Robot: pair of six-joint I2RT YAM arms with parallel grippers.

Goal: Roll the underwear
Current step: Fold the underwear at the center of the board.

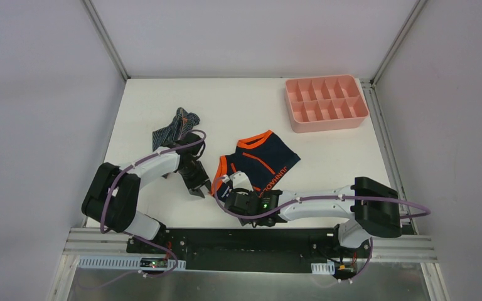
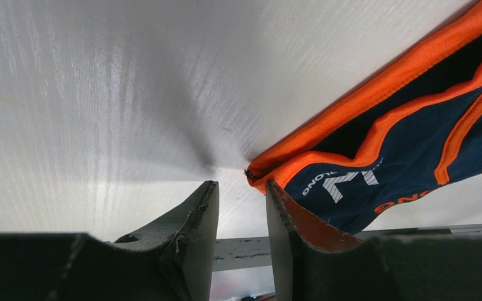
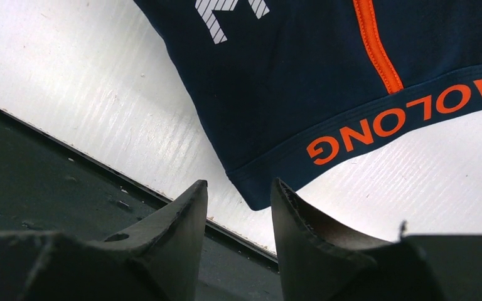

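Underwear (image 1: 260, 164) is lying on the table (image 1: 326, 169) as two separate pieces, well apart from each other. Table is taking up most of the top view, white, w/ both arms reaching in from the near edge. L arm (image 1: 147, 164) is bending in toward centre. R arm (image 1: 326, 202) is stretching leftward along the near edge, so the two wrists are sitting close together near the front middle. Pink tray (image 1: 329, 125) is sitting at the far R corner, well apart from the cloth. Navy pair (image 1: 270, 157) is lying fairly flat near centre, orange trim showing, lettered band running along its R-near edge. Striped pair (image 1: 174, 130) is sitting bunched at far L, just beside the L wrist. L gripper (image 2: 241, 188) is hovering low at the navy pair's L corner. Its jaws are standing partly spread w/ the gap btwn them empty. The orange-edged corner is lying just ahead of one finger (image 2: 289, 219); can't tell if it's touching. R gripper (image 3: 238, 188) is sitting at the navy pair's near corner. Its jaws are partly spread too, w/ nothing btwn them, and the corner's tip is pointing at the gap just ahead of the fingertips.
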